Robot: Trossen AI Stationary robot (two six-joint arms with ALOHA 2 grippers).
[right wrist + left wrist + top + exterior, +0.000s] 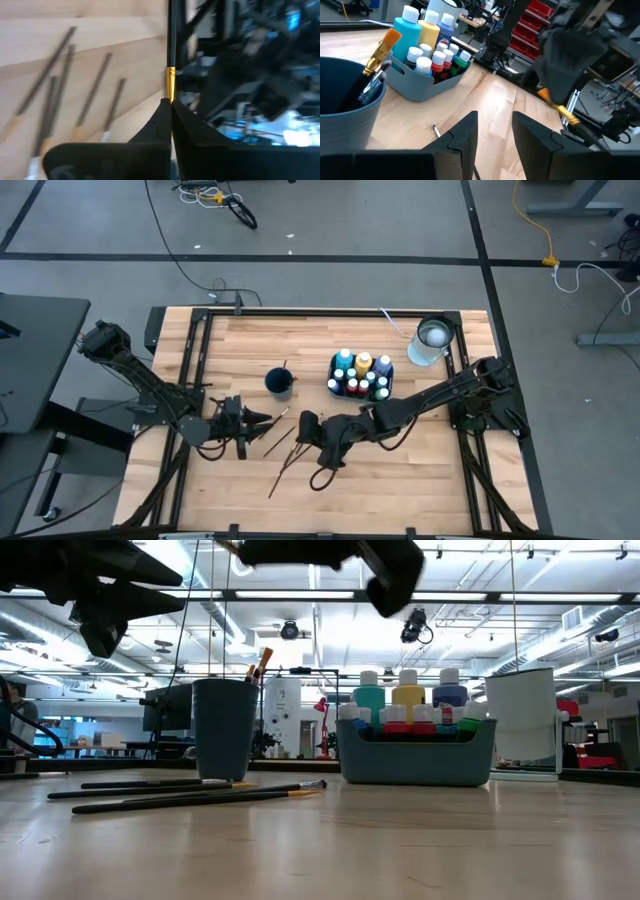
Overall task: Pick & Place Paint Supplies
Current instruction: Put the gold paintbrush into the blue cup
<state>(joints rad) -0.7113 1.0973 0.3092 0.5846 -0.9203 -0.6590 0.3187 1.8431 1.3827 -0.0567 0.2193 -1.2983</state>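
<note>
The right gripper (170, 107) is pinching a light, stiff, slippery paintbrush (170, 60) at its ferrule near the bench's middle, while the left gripper (495, 131) is standing narrowly parted, holding nothing.

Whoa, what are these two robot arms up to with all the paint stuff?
They are tidying paint supplies on a wooden table. The right gripper is shut on a paintbrush, lifted above the loose brushes lying on the wood. The left gripper is open and empty, near a dark cup that already holds some brushes. The paint bottles stand together in a grey caddy.
</note>
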